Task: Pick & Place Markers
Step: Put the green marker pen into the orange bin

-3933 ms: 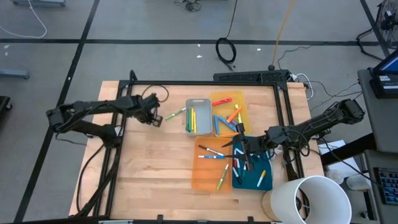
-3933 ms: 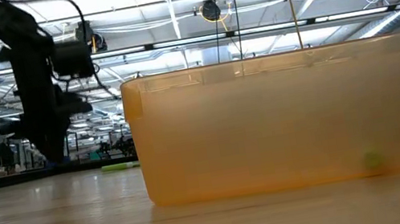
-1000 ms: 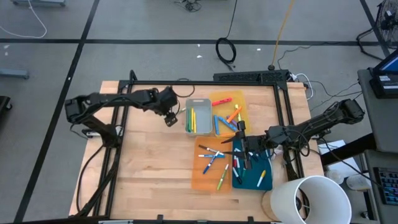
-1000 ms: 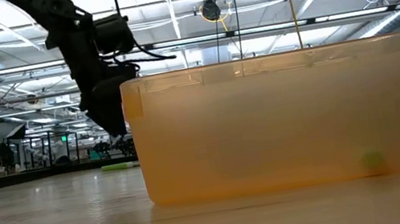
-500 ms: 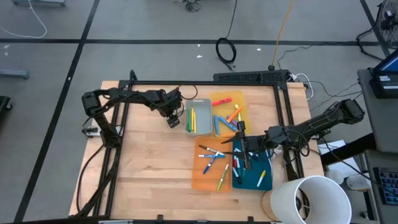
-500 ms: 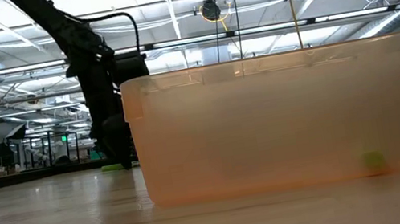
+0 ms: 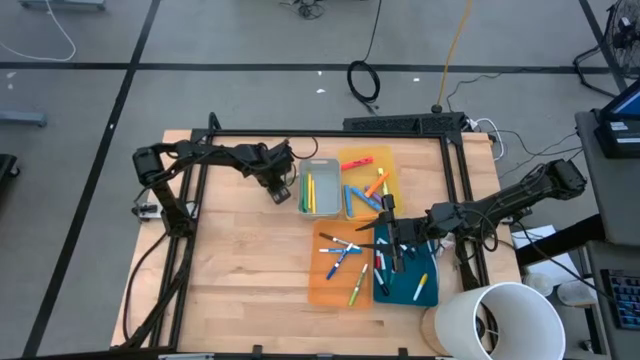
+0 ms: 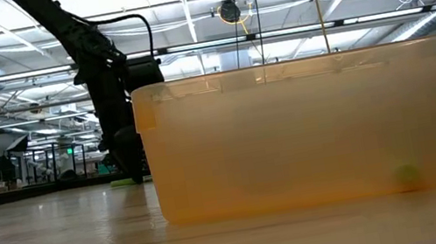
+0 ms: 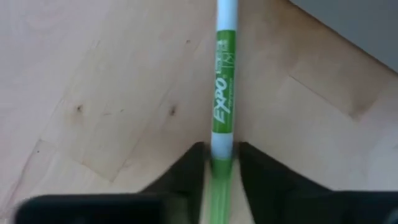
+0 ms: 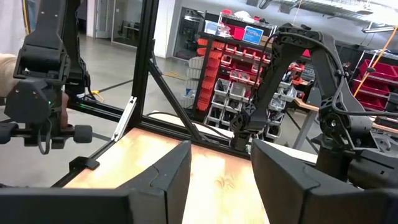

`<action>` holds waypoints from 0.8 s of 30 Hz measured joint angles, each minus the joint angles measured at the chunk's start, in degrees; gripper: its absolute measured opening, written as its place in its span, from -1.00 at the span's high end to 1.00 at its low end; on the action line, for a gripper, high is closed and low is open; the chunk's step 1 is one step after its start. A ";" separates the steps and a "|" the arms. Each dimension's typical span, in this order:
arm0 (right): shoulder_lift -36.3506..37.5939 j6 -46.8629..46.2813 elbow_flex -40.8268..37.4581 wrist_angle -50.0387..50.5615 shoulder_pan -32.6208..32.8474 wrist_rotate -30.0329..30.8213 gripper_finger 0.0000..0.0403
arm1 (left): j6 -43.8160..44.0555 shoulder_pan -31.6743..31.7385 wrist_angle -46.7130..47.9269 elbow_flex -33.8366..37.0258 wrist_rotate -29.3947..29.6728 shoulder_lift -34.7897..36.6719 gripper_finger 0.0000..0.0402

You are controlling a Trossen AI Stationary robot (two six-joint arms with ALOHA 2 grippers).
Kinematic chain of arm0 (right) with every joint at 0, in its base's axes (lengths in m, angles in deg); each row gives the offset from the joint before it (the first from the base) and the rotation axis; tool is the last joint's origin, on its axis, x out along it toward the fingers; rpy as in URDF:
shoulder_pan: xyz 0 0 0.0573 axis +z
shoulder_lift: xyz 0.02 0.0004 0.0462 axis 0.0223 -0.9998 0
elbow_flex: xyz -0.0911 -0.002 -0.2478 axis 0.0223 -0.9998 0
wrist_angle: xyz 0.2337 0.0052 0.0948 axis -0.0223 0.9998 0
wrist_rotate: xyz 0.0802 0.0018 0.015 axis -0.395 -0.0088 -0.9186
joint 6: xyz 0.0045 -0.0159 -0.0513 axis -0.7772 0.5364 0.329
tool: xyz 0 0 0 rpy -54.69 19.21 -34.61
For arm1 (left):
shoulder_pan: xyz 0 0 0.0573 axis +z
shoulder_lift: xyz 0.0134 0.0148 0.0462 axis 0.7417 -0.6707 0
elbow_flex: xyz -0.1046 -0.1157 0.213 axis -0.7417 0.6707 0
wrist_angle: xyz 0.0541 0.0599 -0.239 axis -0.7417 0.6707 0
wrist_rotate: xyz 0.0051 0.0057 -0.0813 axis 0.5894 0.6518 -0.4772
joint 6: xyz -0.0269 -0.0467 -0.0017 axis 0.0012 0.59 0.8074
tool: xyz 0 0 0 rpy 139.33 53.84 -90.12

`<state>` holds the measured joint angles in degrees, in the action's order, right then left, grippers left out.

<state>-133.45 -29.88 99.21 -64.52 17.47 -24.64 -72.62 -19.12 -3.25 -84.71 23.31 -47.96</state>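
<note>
A green marker (image 9: 222, 93) lies flat on the wooden table just left of the grey tray (image 7: 318, 200); it also shows in the low view (image 8: 124, 182). My left gripper (image 7: 281, 188) is down at the table over it, open. Its fingers (image 9: 194, 167) stand close on either side of the marker's near end, and I cannot tell whether they touch it. My right gripper (image 7: 388, 238) hangs open and empty over the seam between the orange tray (image 7: 322, 285) and the blue tray (image 7: 400, 292). Several more markers lie in the trays.
A yellow tray (image 7: 388, 160) with markers stands behind the orange one. A white bucket (image 7: 495, 320) stands at the near right corner. In the low view the orange tray's wall (image 8: 317, 132) blocks most of the table. Bare wood lies to the near left.
My left gripper has gone a little toward the grey tray and come down to the table at the green marker, and its fingers are now closing. The marker has not moved.
</note>
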 joint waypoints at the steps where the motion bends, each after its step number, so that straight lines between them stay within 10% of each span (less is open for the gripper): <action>1: 0.00 0.00 0.00 0.00 0.00 -0.01 0.23 | 1.31 -0.02 0.20 0.00 0.03 0.00 0.58; 4: 0.00 0.00 0.00 0.00 0.00 0.00 0.23 | 3.84 0.03 0.88 0.00 -0.01 0.00 0.85; 12: 0.00 -0.15 0.00 0.12 0.00 0.00 0.23 | 5.79 -1.51 3.07 0.30 0.71 2.48 0.84; 24: 0.00 -0.20 0.02 0.68 0.00 0.00 0.23 | 13.29 -12.50 13.30 0.53 5.85 24.27 0.84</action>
<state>-133.45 -30.07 99.23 -63.84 17.47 -24.64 -59.34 -31.63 10.05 -84.18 29.16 -23.69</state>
